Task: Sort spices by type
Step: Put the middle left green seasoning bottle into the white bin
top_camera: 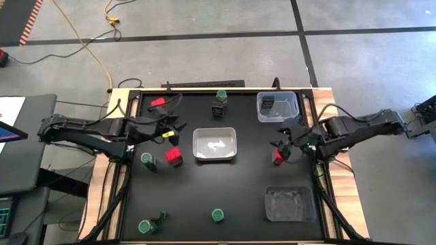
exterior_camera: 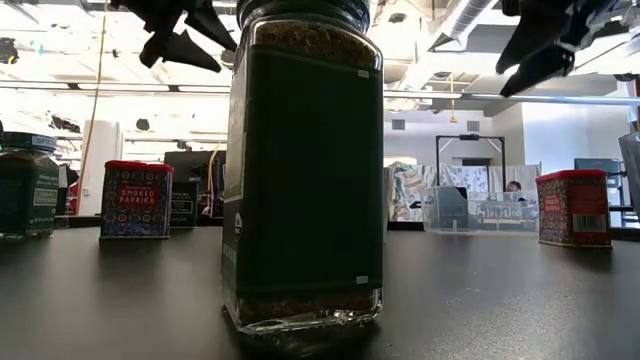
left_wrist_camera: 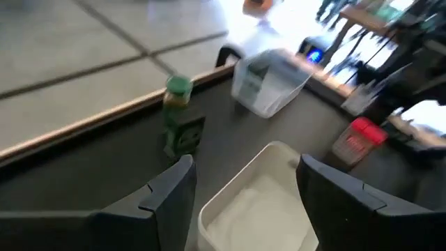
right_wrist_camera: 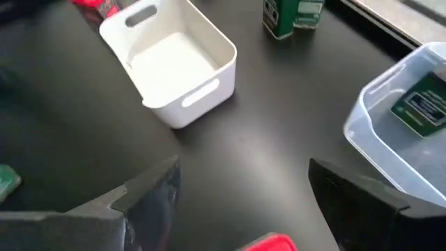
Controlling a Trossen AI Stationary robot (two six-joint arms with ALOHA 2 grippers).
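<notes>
High view: both spread, empty, left gripper [top_camera: 178,126] and right gripper [top_camera: 281,145] hover mid-counter; next, grasp a red box [top_camera: 174,156].

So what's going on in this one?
Two arms are sorting spice containers on a black table. Nothing is held: the left gripper hangs open left of the empty white tray, above a red box; the right gripper is open over another red box. One dark tin already lies in the clear bin; green-lidded jars remain scattered.
</notes>
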